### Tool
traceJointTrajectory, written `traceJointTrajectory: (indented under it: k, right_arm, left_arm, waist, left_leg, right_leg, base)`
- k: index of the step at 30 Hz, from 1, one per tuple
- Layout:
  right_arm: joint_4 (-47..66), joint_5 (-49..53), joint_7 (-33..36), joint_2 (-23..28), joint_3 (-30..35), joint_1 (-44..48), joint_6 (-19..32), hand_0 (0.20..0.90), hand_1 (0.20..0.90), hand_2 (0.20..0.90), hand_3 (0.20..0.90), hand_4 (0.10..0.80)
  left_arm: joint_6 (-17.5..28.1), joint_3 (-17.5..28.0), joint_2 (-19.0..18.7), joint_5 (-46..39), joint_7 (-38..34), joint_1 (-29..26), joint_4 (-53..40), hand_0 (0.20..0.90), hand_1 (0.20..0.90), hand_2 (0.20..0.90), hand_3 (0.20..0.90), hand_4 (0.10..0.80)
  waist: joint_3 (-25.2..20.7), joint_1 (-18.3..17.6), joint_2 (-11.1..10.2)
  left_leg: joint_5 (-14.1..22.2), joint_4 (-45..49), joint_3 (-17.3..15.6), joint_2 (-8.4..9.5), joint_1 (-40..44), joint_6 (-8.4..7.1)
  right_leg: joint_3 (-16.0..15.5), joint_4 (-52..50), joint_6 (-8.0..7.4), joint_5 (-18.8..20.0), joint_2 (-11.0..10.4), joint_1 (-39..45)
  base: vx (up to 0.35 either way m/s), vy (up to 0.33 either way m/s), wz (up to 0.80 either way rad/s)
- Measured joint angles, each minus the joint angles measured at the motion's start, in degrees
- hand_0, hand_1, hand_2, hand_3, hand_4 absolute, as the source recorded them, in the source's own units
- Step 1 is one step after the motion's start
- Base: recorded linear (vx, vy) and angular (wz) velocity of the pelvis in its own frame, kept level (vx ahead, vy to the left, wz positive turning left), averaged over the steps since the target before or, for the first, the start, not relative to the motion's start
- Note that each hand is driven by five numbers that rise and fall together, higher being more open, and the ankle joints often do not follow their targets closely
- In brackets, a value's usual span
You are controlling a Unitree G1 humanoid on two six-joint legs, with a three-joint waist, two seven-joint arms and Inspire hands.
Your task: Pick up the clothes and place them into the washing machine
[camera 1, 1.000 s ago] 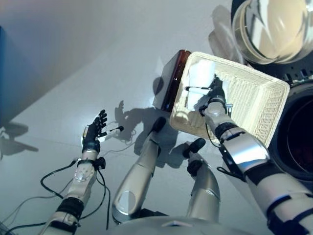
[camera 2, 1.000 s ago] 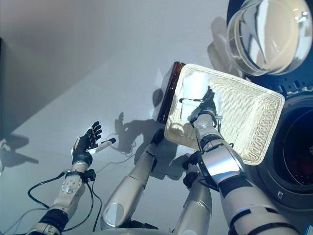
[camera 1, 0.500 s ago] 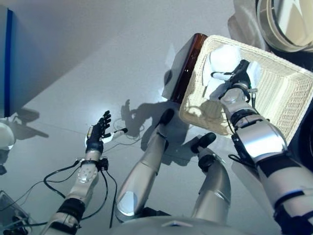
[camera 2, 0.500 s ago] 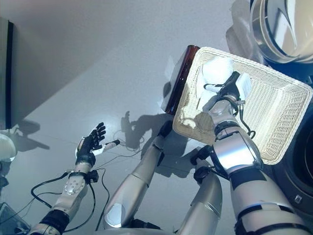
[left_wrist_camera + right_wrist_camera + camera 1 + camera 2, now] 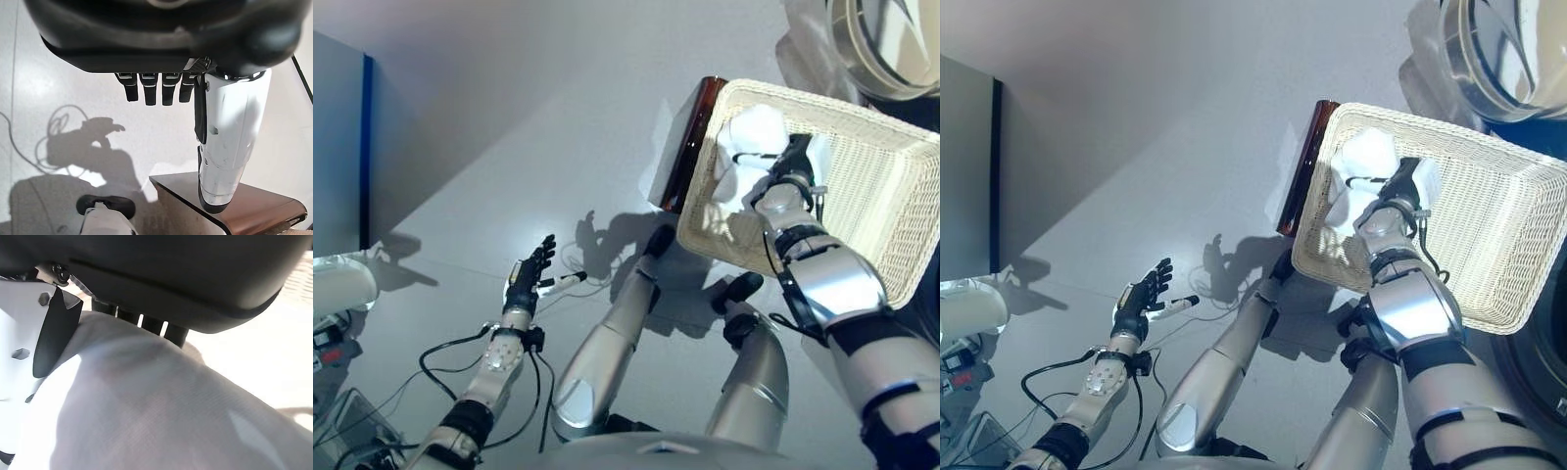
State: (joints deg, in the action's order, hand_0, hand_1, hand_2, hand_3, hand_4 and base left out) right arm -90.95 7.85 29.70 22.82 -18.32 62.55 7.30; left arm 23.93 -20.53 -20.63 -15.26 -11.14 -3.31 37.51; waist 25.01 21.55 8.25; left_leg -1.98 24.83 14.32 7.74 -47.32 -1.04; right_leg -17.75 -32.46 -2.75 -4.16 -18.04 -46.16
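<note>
White clothes [image 5: 752, 129] lie bunched at the left end of the shallow wicker basket [image 5: 867, 116], which rests on a low dark brown box [image 5: 688, 142]. My right hand [image 5: 795, 159] reaches into the basket and lies on the clothes; in the right wrist view the white cloth [image 5: 161, 411] bulges up against the palm [image 5: 171, 264]. My left hand [image 5: 529, 282] is open and empty, held above the grey floor far to the left. In the left wrist view its thumb [image 5: 227, 137] points toward the brown box [image 5: 239, 208].
The washing machine's round glass door [image 5: 891, 39] stands open at the upper right, just past the basket. A grey cabinet with a blue edge [image 5: 342, 147] stands at the left, with a white object [image 5: 337, 289] below it. Grey floor lies between.
The whole picture has shifted, so the camera moved. My right hand stays on the white clothes in the basket. My left hand stays open above the floor.
</note>
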Motion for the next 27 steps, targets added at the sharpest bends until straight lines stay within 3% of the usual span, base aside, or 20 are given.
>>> traceJointTrajectory:
  k: [5,14,17,23,27]
  right_arm:
    - [2.1,11.1,-2.8,0.7,10.8,-6.6,2.1,0.2,0.2,0.2,0.2,0.3]
    - [2.3,39.1,-9.5,0.8,20.5,-12.8,5.8,0.2,0.2,0.2,0.2,0.3]
    - [6.9,50.4,-12.8,-0.5,23.2,-14.3,8.6,0.2,0.2,0.2,0.2,0.3]
    - [19.4,61.9,-16.5,-5.3,30.3,-17.7,16.0,0.2,0.2,0.2,0.2,0.3]
    - [20.5,67.5,-17.0,-6.5,35.2,-18.1,20.3,0.2,0.2,0.2,0.2,0.3]
  left_arm:
    - [-0.7,-1.0,0.4,1.4,1.7,1.2,3.4,0.9,0.9,0.9,0.9,0.8]
    - [-2.1,-0.9,1.0,1.2,3.8,2.5,6.0,0.9,0.9,0.9,0.9,0.8]
    - [-2.3,-1.0,1.7,0.5,5.0,2.4,8.2,0.9,0.9,0.9,0.9,0.8]
    - [-1.9,-3.1,4.7,-5.0,6.4,3.2,12.0,0.9,0.9,0.9,0.9,0.8]
    - [-1.1,-5.0,6.4,-6.9,7.5,3.7,13.4,0.9,0.9,0.9,0.9,0.8]
  waist:
    - [-1.5,-1.6,1.4]
    - [-4.0,-5.4,1.8]
    - [-4.6,-7.1,2.5]
    - [-5.7,-10.2,3.7]
    - [-6.2,-11.4,4.3]
  left_leg:
    - [-0.3,-1.4,-1.5,-0.29,2.3,0.94]
    - [0.1,-4.9,-6.8,-0.76,7.7,3.13]
    - [0.2,-5.8,-9.0,-1.25,10.0,3.82]
    - [1.0,-7.2,-13.1,-2.04,12.3,4.7]
    - [0.9,-8.4,-14.2,-1.95,13.2,4.74]
  right_leg:
    - [1.5,2.9,-1.11,1.4,0.6,2.0]
    - [5.5,9.6,-3.02,5.4,1.5,6.1]
    - [6.1,12.5,-3.22,7.1,2.0,7.8]
    - [9.3,17.9,-4.07,9.8,3.0,9.6]
    - [10.3,18.7,-4.36,10.3,2.9,9.7]
  base:
    - [0.032,0.027,-0.14]
    - [0.025,0.031,-0.29]
    - [0.006,0.083,-0.39]
    - [0.008,0.043,-0.41]
    - [0.028,0.04,-0.13]
